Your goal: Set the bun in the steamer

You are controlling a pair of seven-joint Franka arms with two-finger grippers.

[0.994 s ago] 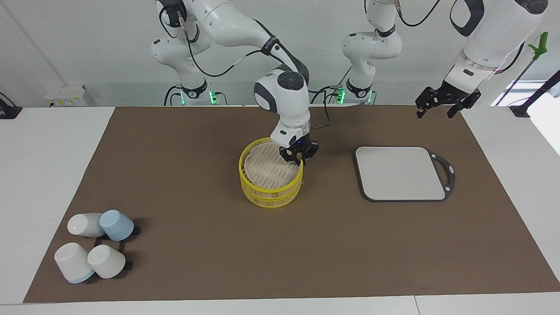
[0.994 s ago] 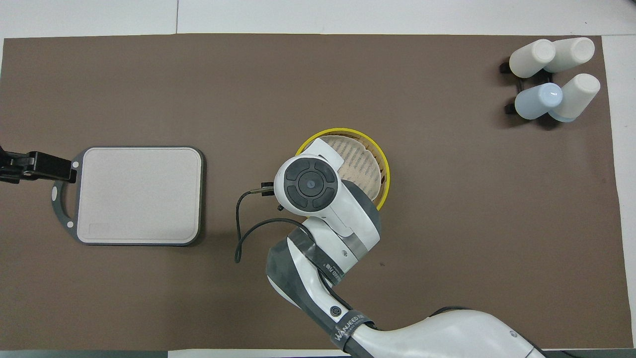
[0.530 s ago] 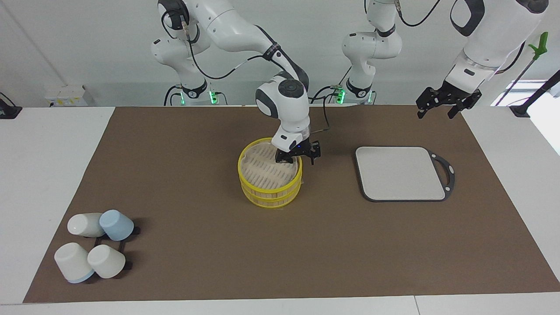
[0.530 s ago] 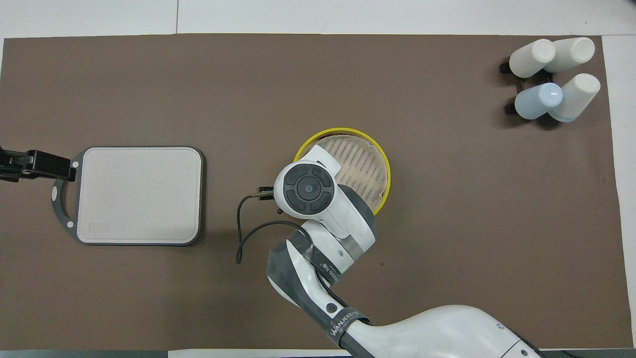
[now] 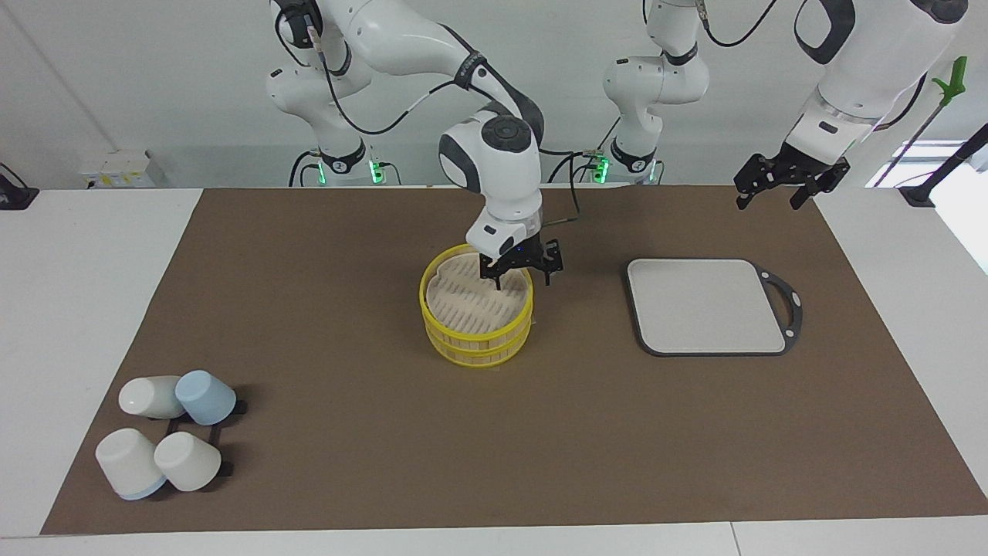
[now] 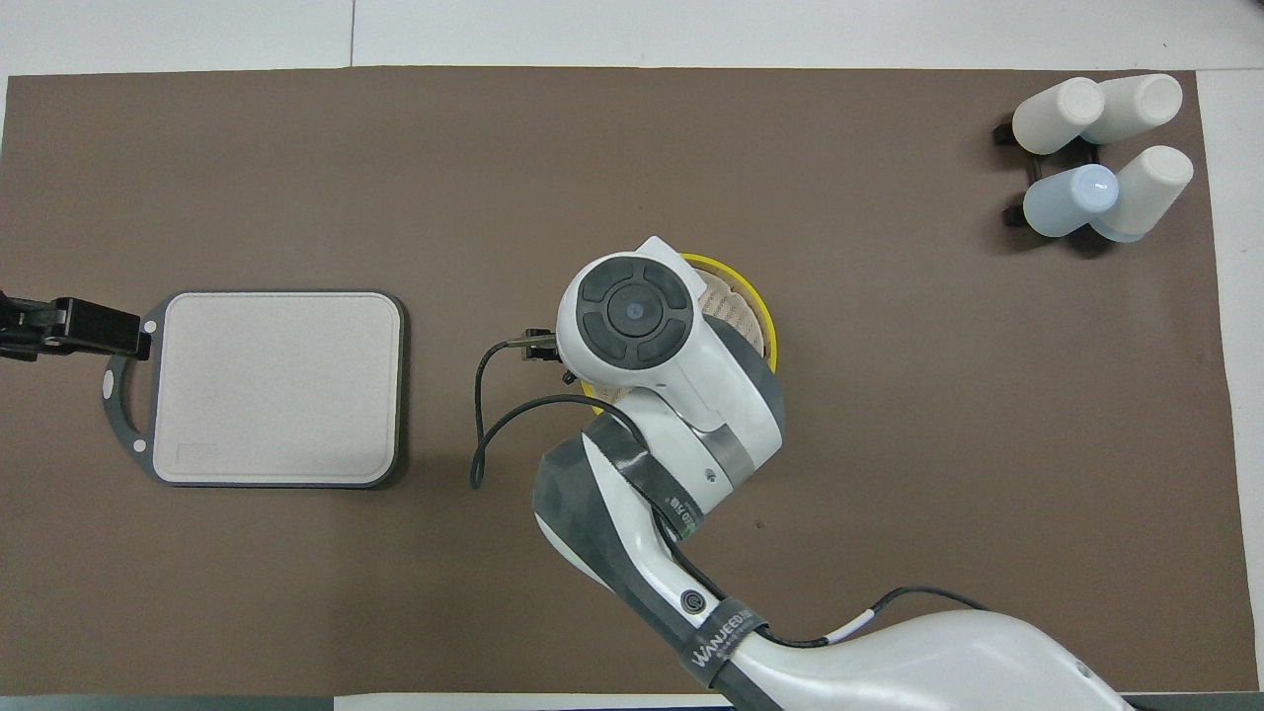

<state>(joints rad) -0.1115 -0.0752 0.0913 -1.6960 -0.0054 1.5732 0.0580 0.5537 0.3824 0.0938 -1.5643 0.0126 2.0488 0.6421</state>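
Observation:
The steamer stands mid-table, with yellow rims and its cream slatted top lying flat in the upper rim. It also shows in the overhead view, mostly covered by the right arm. My right gripper is open and empty just above the steamer's top, at the edge nearer to the robots. In the overhead view its wrist hides it. My left gripper is open and waits in the air over the left arm's end of the table. The bun is out of view.
A flat grey board with a black handle lies beside the steamer toward the left arm's end. Several white and blue cups lie on a black rack at the right arm's end, farther from the robots.
The steamer's top, tilted a second ago, now lies flat in the rim. My right gripper has let go of its edge, risen a little and shifted over the top. The left arm has not moved.

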